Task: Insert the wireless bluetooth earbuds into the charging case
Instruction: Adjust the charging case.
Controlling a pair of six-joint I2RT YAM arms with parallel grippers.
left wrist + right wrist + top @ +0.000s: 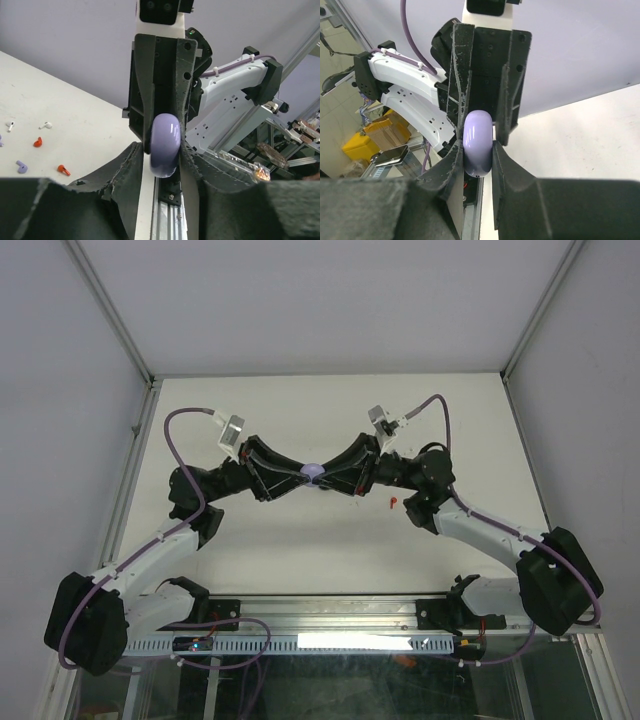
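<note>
A closed lavender charging case hangs in the air above the table's middle, held by my right gripper. My left gripper is still closing on it from the left and my right gripper is shut on it from the right. In the left wrist view the case sits between my own jaws, with the other gripper's jaws opposite. In the right wrist view the case is clamped edge-on. Loose earbuds lie on the table: two white, two red, two lavender. One red earbud shows from above.
The white table is walled by grey panels at the back and sides. An aluminium rail with the arm bases runs along the near edge. The arms' cables loop above the table.
</note>
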